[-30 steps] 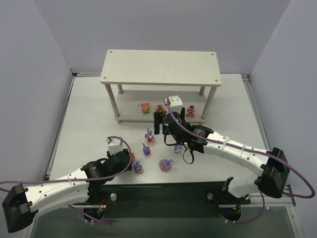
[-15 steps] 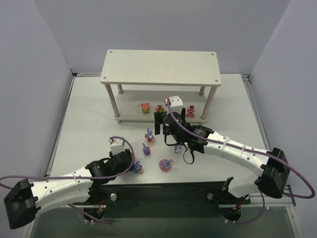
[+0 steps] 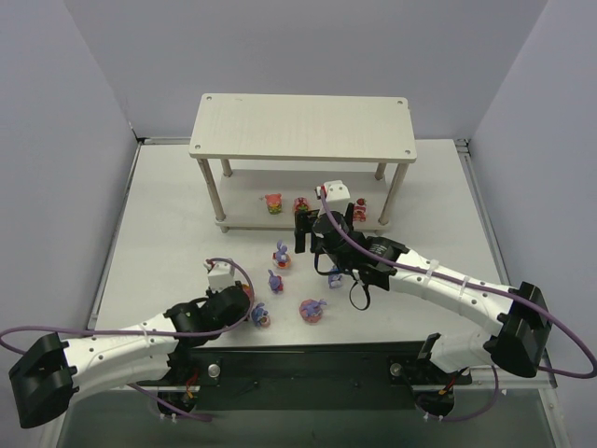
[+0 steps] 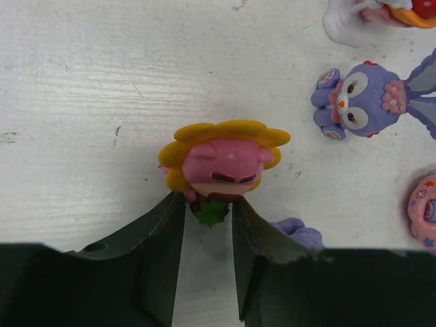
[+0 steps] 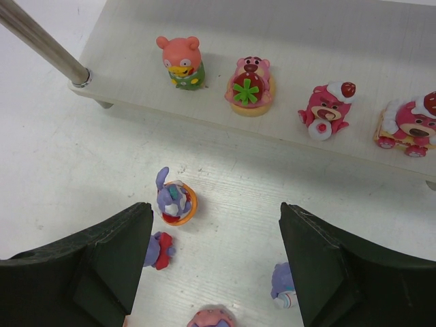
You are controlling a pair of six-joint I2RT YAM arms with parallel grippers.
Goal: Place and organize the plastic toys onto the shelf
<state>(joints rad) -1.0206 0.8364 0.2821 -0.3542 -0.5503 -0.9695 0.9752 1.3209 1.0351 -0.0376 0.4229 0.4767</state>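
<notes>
My left gripper (image 4: pixel 208 206) is shut on the base of a pink round toy with yellow petals (image 4: pixel 221 162), which rests on the table. From above, this gripper (image 3: pixel 246 304) is at the near left, beside a purple bunny (image 3: pixel 260 315). My right gripper (image 5: pixel 214 219) hangs open and empty over the table in front of the shelf (image 3: pixel 303 126). Several pink and red toys stand on the lower tier (image 5: pixel 122 41): an orange-pink one (image 5: pixel 180 61), one with a green flower (image 5: pixel 249 85) and two red ones (image 5: pixel 325 107).
Loose toys lie on the table between the arms: a bunny in an orange cup (image 5: pixel 174 199), a purple-and-red one (image 5: pixel 158 250), a purple one (image 5: pixel 281 281) and a pink round one (image 3: pixel 312 309). A big-eyed purple bunny (image 4: pixel 361 102) sits right of my left gripper. A shelf leg (image 5: pixel 44 44) stands far left.
My left gripper has closed on the pink-and-yellow toy after reaching slightly forward. The right arm has shifted a little to the right, still open.
</notes>
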